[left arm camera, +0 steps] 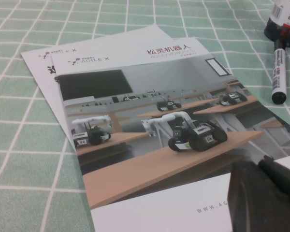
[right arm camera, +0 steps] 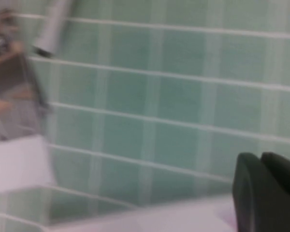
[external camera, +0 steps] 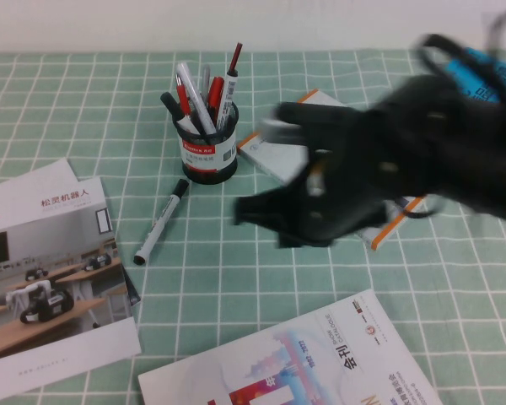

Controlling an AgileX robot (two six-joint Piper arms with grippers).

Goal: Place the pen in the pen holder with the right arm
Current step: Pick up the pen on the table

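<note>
White-barrelled, the pen (external camera: 161,221) lies flat on the green checked counter (external camera: 67,110), its black cap just beside the black mesh pen holder (external camera: 207,152). The right pincer (external camera: 266,221) hangs blurred above the counter, well right of the pen; its fingers are shut. The left pincer (left arm camera: 268,193) sits over a brochure (left arm camera: 150,121), fingers together.

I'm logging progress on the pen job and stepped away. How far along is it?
Nothing is done: the pen lies on the tablecloth beside the pen holder, ungripped. In hand: the right gripper is over the table, right of the pen, holding nothing. The left gripper sits over a brochure. Left: grasp the pen, lift it, drop it into the holder.
</note>
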